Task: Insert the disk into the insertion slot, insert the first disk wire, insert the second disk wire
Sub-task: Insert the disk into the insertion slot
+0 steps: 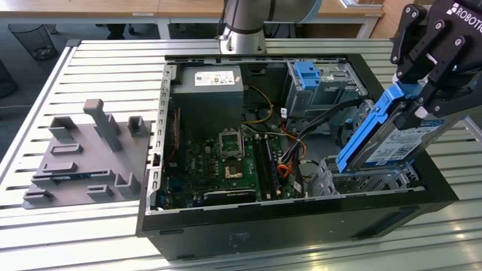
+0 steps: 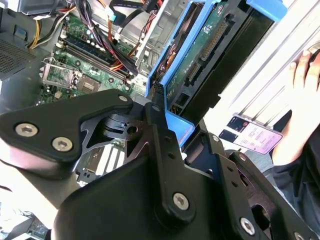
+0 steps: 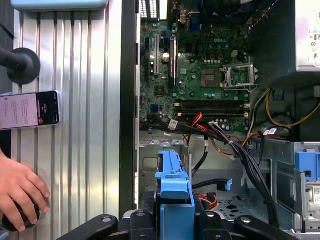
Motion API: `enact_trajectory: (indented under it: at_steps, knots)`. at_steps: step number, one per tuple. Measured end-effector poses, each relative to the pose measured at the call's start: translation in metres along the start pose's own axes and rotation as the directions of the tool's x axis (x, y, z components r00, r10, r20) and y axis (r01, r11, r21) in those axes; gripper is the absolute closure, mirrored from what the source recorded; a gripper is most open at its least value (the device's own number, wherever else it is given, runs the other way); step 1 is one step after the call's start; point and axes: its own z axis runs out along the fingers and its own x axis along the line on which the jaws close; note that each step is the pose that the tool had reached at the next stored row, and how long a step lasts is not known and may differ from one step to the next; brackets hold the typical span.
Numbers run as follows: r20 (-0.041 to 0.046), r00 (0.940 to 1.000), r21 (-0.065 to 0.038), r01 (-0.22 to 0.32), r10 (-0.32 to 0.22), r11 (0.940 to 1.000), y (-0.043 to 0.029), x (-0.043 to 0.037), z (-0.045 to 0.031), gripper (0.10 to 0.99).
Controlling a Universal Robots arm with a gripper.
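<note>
My gripper point(image 1: 419, 110) is shut on the disk point(image 1: 391, 138), a flat drive with a printed label in a bright blue carrier. The disk hangs tilted, its lower end just above the insertion slot point(image 1: 365, 180), a low silver perforated cage at the case's corner on the exterior view's right. In the second wrist view the disk point(image 2: 200, 55) runs out from between my black fingers point(image 2: 159, 125). The first wrist view shows the blue carrier point(image 3: 174, 182) edge-on over the cage floor point(image 3: 231, 205). Orange and black wires point(image 1: 290, 164) lie loose beside the cage.
The open black computer case holds a green motherboard point(image 1: 226, 164), a power supply point(image 1: 207, 84) and a taller grey cage with a blue latch point(image 1: 309, 76). A grey fixture point(image 1: 83, 155) lies on the exterior view's left. A person's hand point(image 3: 20, 192) and a phone point(image 3: 27, 110) rest beside the case.
</note>
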Motion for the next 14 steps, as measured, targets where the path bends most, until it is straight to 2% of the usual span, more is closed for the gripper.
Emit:
enact_trajectory:
  at_steps: [14]
  knots:
    - [-0.0001,1.0,0.0,0.0,0.0,1.0,0.0012,-0.0016,0.0029,0.722]
